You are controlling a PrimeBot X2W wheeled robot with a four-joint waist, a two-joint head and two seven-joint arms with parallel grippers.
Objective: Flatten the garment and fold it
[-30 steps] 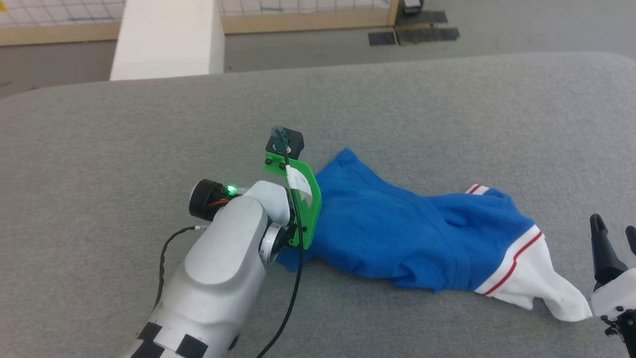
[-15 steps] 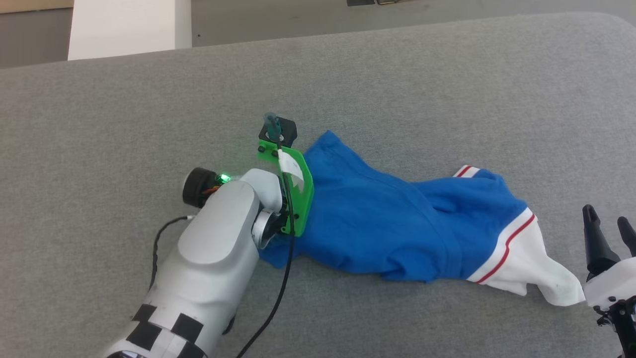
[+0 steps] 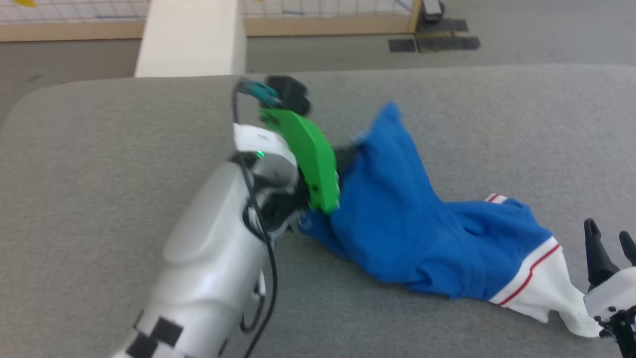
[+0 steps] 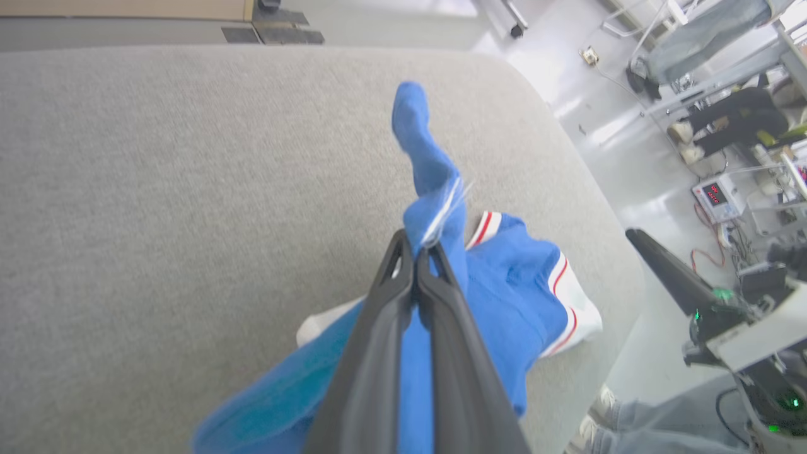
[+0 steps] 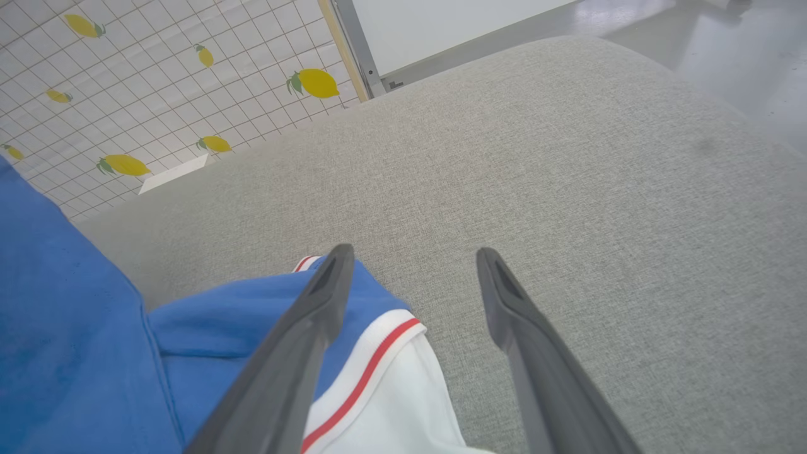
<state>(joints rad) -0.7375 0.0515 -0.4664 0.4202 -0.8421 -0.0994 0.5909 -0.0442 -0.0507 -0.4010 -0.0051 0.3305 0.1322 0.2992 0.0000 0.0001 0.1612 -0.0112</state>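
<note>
The garment (image 3: 397, 214), royal blue with a white, red-striped sleeve (image 3: 541, 288), lies crumpled across the grey padded table (image 3: 124, 149). My left gripper (image 4: 416, 249) is shut on a fold of its blue cloth (image 4: 498, 277) near the left end, and that end rises off the table to a peak. In the head view a green wrist plate (image 3: 308, 149) hides most of those fingers. My right gripper (image 3: 611, 241) stands open at the lower right, its fingers apart (image 5: 415, 255) just above the white sleeve (image 5: 391, 391), holding nothing.
A white pillar (image 3: 191, 37) stands beyond the table's far edge, with a tiled lemon-print wall (image 5: 126, 94) behind. The table's rounded edge (image 4: 586, 189) drops to a floor with equipment (image 4: 719, 195). A person's shoe (image 4: 592, 419) shows near that edge.
My left gripper has shut on the blue cloth and lifted and tilted, drawing the garment's left end up. The right gripper stays open in place. The head camera has shifted.
</note>
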